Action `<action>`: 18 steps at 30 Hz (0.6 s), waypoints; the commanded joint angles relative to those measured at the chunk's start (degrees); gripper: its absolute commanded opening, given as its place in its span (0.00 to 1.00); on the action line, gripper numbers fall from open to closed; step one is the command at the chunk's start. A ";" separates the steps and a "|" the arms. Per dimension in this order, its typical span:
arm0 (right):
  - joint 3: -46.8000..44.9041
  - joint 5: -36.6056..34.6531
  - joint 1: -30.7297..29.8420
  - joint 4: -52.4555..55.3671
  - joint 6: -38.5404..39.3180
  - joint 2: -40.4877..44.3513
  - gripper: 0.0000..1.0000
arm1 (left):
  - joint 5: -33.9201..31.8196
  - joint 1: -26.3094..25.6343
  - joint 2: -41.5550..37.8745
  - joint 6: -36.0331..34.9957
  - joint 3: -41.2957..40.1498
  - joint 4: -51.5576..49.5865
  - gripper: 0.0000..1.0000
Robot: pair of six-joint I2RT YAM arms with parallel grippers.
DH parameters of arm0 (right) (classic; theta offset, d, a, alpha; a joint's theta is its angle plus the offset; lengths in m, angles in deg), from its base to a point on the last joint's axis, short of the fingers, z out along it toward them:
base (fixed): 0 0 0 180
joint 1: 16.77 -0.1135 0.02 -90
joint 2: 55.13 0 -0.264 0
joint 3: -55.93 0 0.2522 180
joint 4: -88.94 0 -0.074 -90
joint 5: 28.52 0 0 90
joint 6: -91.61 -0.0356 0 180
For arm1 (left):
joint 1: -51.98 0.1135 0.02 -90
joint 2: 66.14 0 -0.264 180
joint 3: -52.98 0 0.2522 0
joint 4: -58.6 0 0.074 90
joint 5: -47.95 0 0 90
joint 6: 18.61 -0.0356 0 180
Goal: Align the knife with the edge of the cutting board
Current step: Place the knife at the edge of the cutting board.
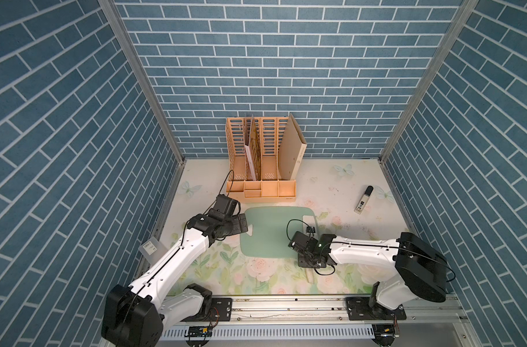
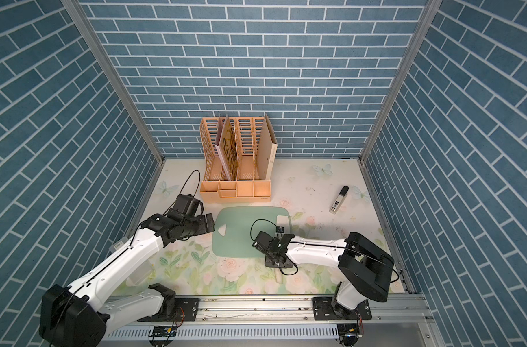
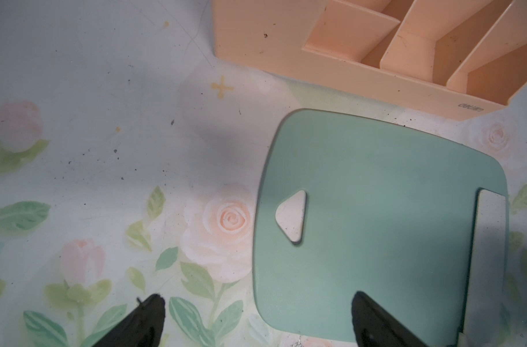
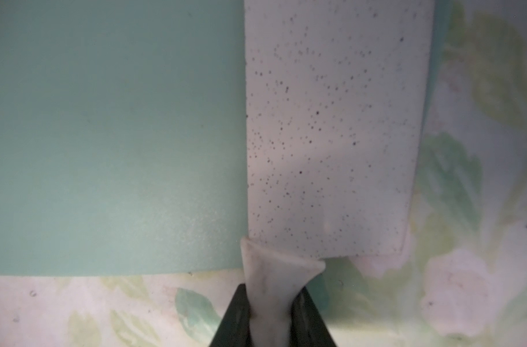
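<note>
Mostly off-white knife (image 4: 331, 135); broad, rectangular, finely dark-speckled

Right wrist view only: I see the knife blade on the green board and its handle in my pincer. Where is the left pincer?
Observer: The left pincer is open, astride the cutting board at its short edge with the triangular hole, opposite the knife.
Operator: Anything behind the board?
Observer: A peach desk organizer stands just beyond its far edge, not touching.
Operator: Other loose things?
Observer: A black-capped white tube lies apart, on the right arm's side.
</note>
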 commanded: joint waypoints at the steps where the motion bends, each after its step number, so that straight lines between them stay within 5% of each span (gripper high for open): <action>1: -2.51 -0.19 -0.05 4.63 -1.48 -0.93 0.00 | -0.42 -0.29 -0.24 -0.44 -0.39 -0.84 1.00; 18: -2.68 -0.72 0.56 4.70 -1.22 -0.15 0.00 | -0.46 -0.31 -0.40 -0.46 -0.39 -0.88 1.00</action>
